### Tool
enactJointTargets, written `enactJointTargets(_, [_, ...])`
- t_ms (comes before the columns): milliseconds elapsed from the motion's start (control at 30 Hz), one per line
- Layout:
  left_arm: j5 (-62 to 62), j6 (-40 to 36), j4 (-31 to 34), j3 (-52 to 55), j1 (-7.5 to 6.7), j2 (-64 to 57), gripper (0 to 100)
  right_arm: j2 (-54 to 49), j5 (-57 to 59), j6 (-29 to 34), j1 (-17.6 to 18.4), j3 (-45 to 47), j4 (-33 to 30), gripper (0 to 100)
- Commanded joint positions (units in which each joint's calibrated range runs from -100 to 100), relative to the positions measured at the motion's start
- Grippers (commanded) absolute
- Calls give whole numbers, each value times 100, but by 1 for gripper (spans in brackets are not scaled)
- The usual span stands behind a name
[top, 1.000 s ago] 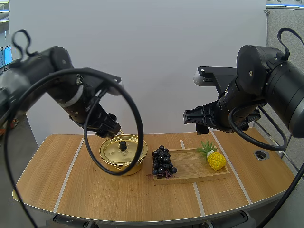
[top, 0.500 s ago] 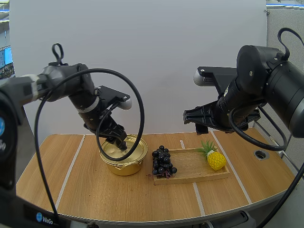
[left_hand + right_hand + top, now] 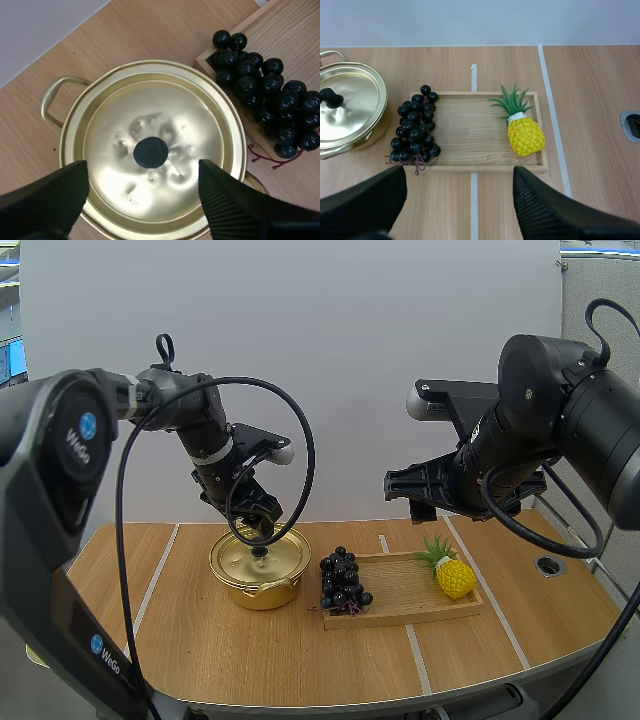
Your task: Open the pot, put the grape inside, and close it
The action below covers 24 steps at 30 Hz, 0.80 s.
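The light wooden worktop (image 3: 200,640), crossed by pale stripes (image 3: 152,585), stands before a plain white wall (image 3: 350,360). On it sits the round golden metal pot (image 3: 262,580) with its golden lid (image 3: 165,115) on and a black knob (image 3: 150,152) at the lid's centre. My left gripper (image 3: 142,175) hangs close over the lid, fingers spread wide either side of the knob (gripping nothing). At the pot's 3 o'clock lies a shallow wooden tray (image 3: 410,592). The bunch of dark grapes (image 3: 343,582) rests on its 9 o'clock end, a yellow toy pineapple (image 3: 455,578) towards 3 o'clock. My right gripper (image 3: 457,177) hovers high above the tray, fingers apart and empty. A round hole (image 3: 549,565) pierces the worktop at the tray's 3 o'clock.
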Motion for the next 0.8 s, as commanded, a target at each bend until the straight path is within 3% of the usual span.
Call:
enactJointTargets(0, [-99,20,-89,-134,-21,463,100,-25,0,-15,-16,1,24,100])
enactJointTargets(567, [-599,112,-76,-134,-29,710,100,-25,0,-15,-16,1,121,100])
enactJointTargets(767, [-520,104,-86,-336,-123,899,100,-25,0,-15,-16,1,121,100])
